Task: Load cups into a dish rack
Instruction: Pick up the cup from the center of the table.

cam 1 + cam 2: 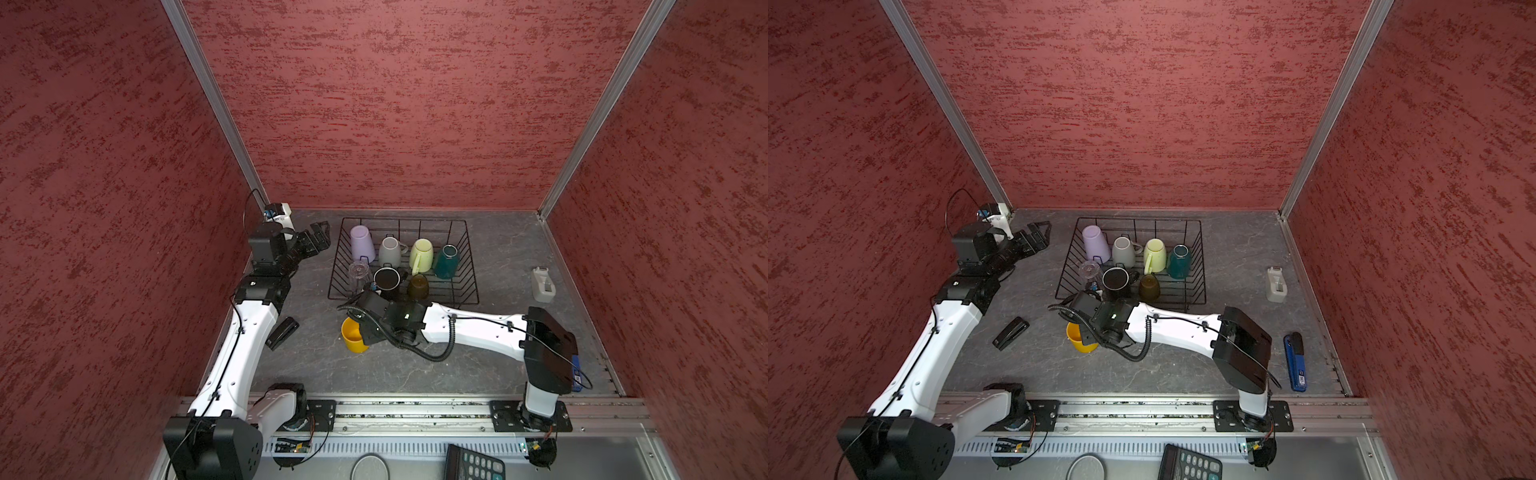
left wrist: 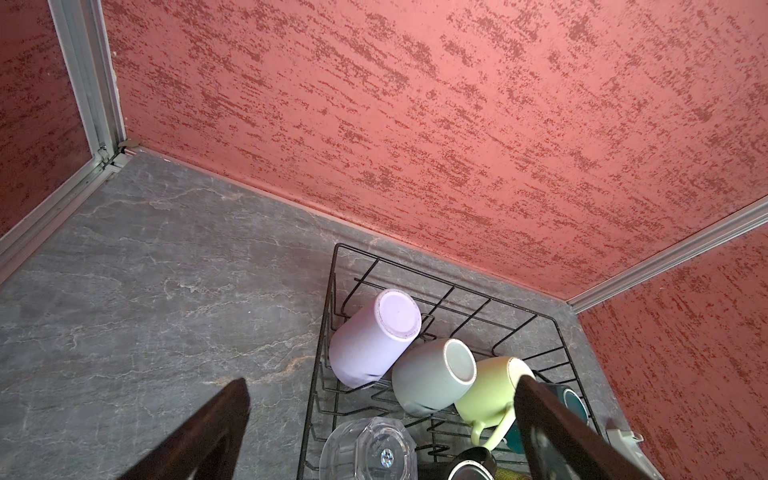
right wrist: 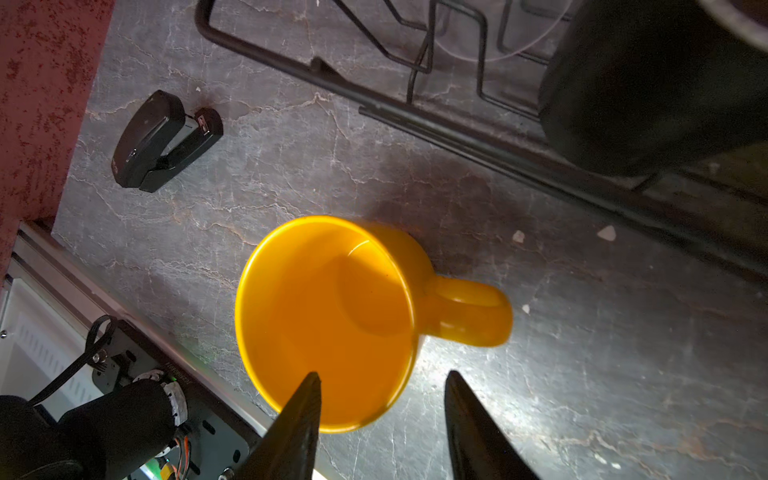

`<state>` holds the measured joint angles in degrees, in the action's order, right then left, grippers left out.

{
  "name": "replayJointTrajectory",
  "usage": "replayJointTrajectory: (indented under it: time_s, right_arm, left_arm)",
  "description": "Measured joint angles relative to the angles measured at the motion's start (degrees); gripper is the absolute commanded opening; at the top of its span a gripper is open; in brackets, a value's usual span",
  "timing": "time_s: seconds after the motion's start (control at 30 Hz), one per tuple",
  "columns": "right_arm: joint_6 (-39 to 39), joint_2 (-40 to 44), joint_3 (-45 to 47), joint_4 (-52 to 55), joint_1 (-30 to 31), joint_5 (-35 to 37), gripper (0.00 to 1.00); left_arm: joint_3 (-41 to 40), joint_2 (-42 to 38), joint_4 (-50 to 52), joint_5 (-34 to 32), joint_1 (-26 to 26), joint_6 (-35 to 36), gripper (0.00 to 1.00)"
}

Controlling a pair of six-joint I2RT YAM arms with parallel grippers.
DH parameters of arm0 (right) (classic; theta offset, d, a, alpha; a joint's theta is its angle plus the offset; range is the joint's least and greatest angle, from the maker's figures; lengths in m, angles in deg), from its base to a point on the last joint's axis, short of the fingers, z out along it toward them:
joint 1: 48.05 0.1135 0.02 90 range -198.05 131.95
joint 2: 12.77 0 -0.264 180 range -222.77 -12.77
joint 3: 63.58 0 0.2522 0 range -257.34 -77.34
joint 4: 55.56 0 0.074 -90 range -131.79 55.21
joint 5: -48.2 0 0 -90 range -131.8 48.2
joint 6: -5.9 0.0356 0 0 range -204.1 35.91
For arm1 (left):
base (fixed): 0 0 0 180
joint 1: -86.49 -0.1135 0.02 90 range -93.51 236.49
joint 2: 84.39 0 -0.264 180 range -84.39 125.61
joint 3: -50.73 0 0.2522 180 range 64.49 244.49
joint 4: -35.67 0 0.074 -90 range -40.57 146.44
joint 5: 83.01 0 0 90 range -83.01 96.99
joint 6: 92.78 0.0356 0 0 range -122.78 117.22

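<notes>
Zero load is carried by left gripper (image 1: 319, 236), jaws spread wide beside dish rack (image 1: 457, 291); seven cups (image 1: 390, 251) are seated in it; yellow mug (image 1: 353, 338) is stood upright on table (image 1: 415, 365) before it, wall straddled by right gripper (image 3: 383, 373), jaws parted, nothing pinched.

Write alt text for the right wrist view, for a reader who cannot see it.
The right gripper straddles the rim of an upright yellow mug on the grey table, one finger inside, one outside, jaws apart. A black stapler lies nearby, and the dish rack with a black mug stands beside.
</notes>
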<state>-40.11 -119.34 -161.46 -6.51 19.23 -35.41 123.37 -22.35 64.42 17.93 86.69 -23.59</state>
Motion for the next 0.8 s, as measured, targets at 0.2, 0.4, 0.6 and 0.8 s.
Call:
replayJointTrajectory:
  time_s: [0.2, 0.4, 0.6, 0.8]
  right_arm:
    - [-0.79, -2.36, -1.36, 0.55, -0.22, -0.57, 0.42]
    - [-2.01, -4.20, -2.84, 1.36, -0.48, -0.85, 0.40]
    - [-3.52, -6.21, -5.31, 2.40, -0.68, -0.83, 0.40]
    - [-5.01, -8.72, -7.74, 4.26, -0.79, -0.50, 0.40]
  left_arm:
    - [0.00, -0.26, -0.04, 0.83, -0.26, -0.20, 1.00]
    - [0.00, -0.26, -0.04, 1.05, -0.31, -0.39, 1.00]
    - [0.00, -0.26, -0.04, 1.07, -0.33, -0.39, 1.00]
    - [0.00, -0.26, -0.02, 1.20, -0.44, -0.39, 1.00]
